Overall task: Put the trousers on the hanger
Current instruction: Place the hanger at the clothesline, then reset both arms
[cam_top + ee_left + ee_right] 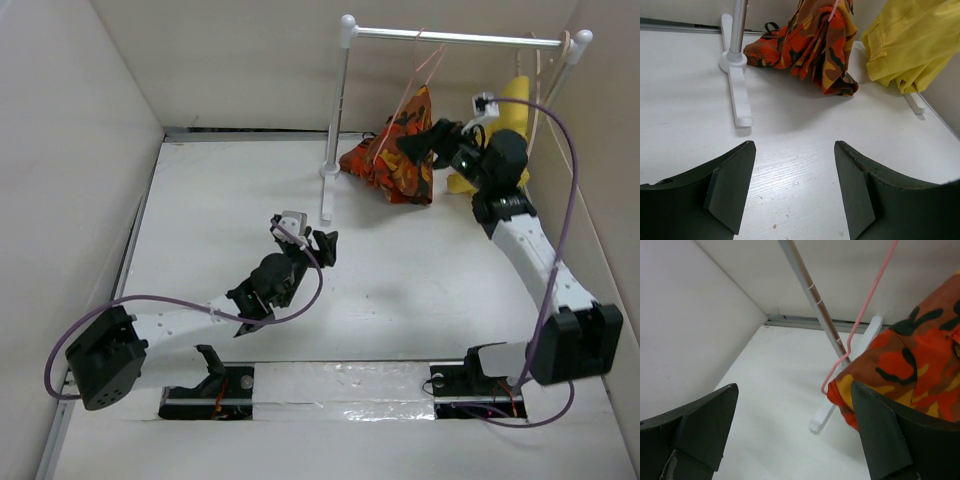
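Observation:
The camouflage trousers (400,150) hang folded over the pink wire hanger (415,75), whose hook sits on the white rail; their lower end rests on the table. My right gripper (437,135) hovers just right of them, open. In the right wrist view the right gripper (794,385) holds nothing, the trousers (910,370) lie beside its right finger, and a corner of the hanger (860,320) pokes out of the cloth. My left gripper (325,245) is open mid-table. In the left wrist view the left gripper (794,145) is empty, with the trousers (810,45) well ahead.
The white rail stand (340,110) rises at the back, its foot (737,90) reaching toward the left gripper. A plain yellow cloth (510,110) hangs at the back right by a paler beige hanger (545,80). White walls close in on three sides.

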`<state>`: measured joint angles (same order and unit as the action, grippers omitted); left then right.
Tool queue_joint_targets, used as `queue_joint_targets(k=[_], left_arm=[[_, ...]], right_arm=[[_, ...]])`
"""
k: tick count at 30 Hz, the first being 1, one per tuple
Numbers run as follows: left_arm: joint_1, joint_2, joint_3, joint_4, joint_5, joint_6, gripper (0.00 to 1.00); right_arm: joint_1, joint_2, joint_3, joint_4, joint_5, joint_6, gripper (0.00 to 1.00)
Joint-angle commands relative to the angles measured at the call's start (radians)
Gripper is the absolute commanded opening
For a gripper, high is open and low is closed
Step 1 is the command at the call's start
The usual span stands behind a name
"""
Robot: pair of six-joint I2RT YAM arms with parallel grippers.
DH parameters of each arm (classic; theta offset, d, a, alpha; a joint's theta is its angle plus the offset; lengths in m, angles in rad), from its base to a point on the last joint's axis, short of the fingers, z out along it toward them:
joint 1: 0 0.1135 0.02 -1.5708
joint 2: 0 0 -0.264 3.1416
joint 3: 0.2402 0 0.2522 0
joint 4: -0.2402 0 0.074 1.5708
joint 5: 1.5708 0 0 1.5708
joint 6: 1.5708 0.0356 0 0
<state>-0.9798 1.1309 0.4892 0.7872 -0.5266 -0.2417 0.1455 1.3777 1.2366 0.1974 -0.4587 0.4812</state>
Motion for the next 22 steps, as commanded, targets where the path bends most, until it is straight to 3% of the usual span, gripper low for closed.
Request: queue_joint_targets(k=[1,8,14,19,22], left_arm=[[0.003,0.042,0.078,-0.016,0.005,-0.014,0.62],[-0.008,0.133,0.092,0.024,0.086,-0.031,0.63],[-0.074,0.182,0.017,0.098,0.100,-0.128,0.62],[-0.096,0.119,-0.063,0.103,0.096,-0.232,0.61],[-0.096,0.083,-0.080,0.070,0.100,-0.251,0.61]], right_arm=[[0.054,-0.156,-0.215,0.071,0.070,-0.073,1.00],[0.207,-0.547,-0.700,0.079,0.121,-0.090,1.00],[0.275,-0.952,-0.902,-0.273,0.190,-0.119,1.00],[0.307,-1.270,-1.006,-0.415,0.251,-0.061,1.00],[0.318,-1.330,-1.046,-0.451,0.267,-0.027,1.00]])
